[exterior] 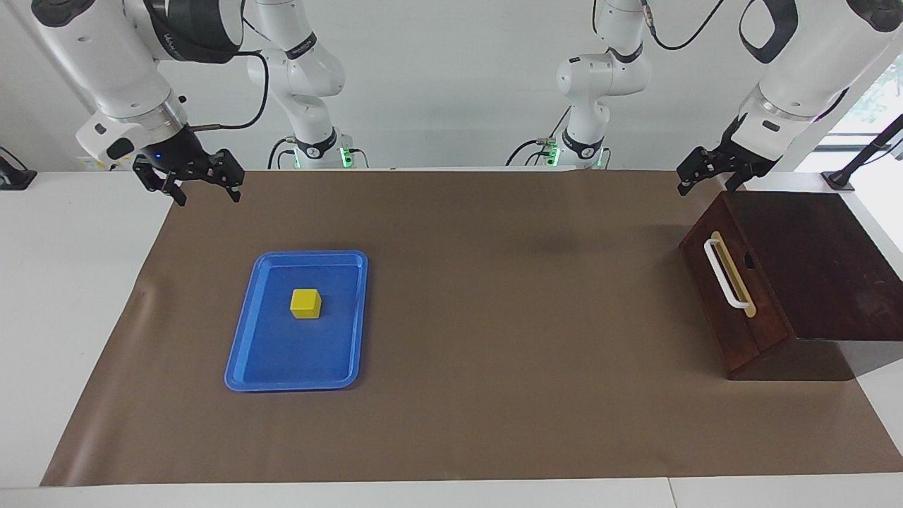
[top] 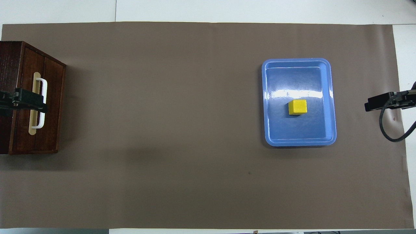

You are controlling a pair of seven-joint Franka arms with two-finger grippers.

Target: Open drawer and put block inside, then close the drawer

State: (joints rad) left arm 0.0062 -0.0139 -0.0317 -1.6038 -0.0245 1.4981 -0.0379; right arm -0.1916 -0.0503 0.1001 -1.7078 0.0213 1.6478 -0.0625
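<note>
I see the block (exterior: 305,303) in the tray (exterior: 243,353) on brown paper (exterior: 494,317), drawer (exterior: 734,296) shut at the left arm's end, both grippers raised and spread, left gripper (exterior: 705,176) over the box (exterior: 818,261) edge, right gripper (exterior: 189,185) over the paper's edge, both cut off overhead.

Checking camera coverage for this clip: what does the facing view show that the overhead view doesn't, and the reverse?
Only the facing view shows much of both arms, their bases, and the left gripper raised clear of the wooden box, not touching it. Only the overhead view shows that gripper lined up over the drawer and its white handle. Both show the yellow block on the blue tray, the drawer closed, the brown mat, and the right gripper open, empty, at the mat's edge.
</note>
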